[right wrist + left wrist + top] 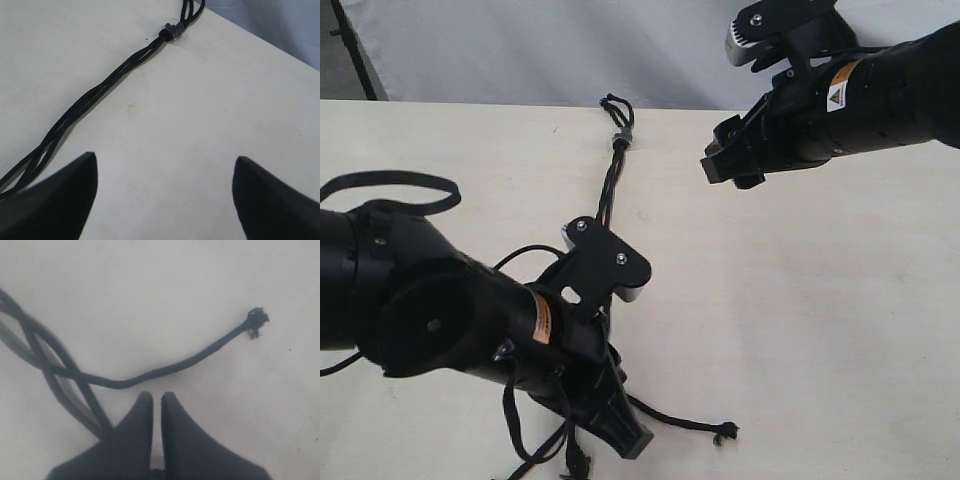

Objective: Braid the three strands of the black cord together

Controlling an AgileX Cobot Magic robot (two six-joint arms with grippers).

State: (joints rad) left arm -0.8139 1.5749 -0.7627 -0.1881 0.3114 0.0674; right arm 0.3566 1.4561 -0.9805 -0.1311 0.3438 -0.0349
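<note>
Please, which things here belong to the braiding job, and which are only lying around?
For the job:
black cord
three strands
left end effector
right end effector

Not for the job:
table
arm cable loop
grey backdrop

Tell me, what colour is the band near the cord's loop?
The band is grey; the right wrist view shows it best.

open table (820, 330) right, black cord (611, 190) centre

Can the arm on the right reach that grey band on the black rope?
Probably yes. The right gripper hangs open above bare table, and nothing lies between it and the grey band.
</note>
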